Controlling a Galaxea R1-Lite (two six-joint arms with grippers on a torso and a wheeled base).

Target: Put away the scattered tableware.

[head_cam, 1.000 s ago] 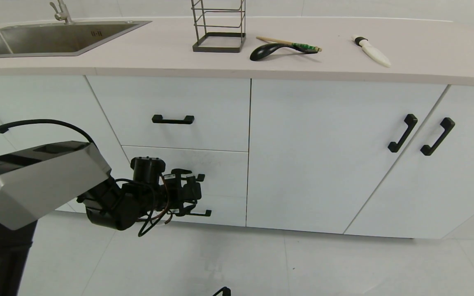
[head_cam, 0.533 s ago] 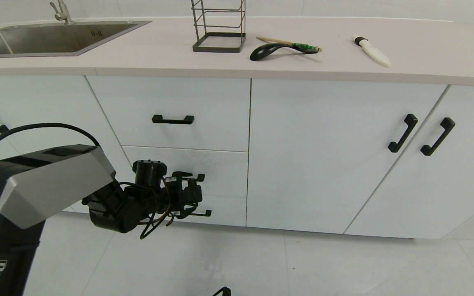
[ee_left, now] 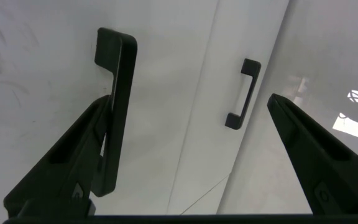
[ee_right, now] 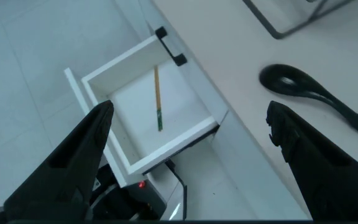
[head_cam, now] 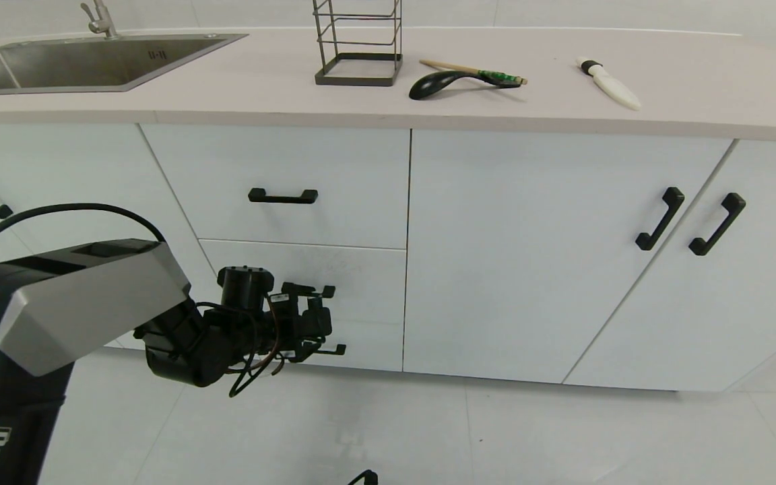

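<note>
Shows left gripper at 7 o'clock, spread wide, lower drawer handle between its fingers, clamping nothing. Right gripper nearly closed, probably holding something. At 12 o'clock on countertop: black spoon, chopstick, white knife — probably light, rigid, smooth; best pinched mid-handle.

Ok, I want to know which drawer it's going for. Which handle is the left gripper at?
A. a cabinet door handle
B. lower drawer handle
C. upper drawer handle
B: the left gripper is open at the lower drawer handle, well below the upper drawer handle.
</note>
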